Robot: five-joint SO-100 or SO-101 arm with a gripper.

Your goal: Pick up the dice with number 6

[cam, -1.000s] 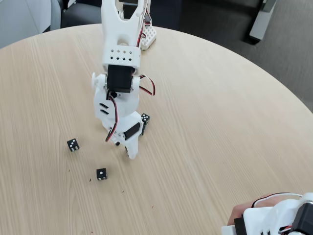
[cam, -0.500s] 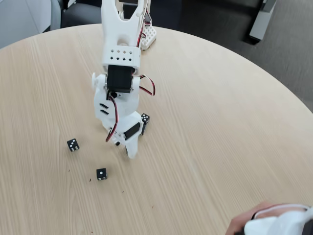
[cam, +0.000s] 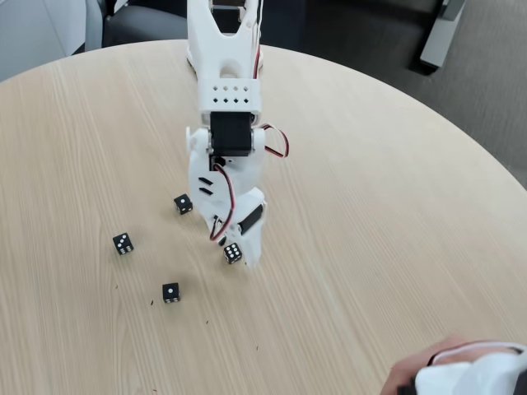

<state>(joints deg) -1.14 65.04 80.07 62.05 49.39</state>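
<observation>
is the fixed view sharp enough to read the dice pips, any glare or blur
Fixed view: lighting is soft and even, with faint shadows and no glare on the wooden table. The single pip on the lowest die reads clearly, and the die beside the hand shows a crowded face, though five versus six is hard to tell. The white device at the bottom right corner is slightly blurred.

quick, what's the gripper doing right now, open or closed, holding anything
Gripper: low over the table, jaws at a die crowded with pips; grasp cannot be told.
</observation>
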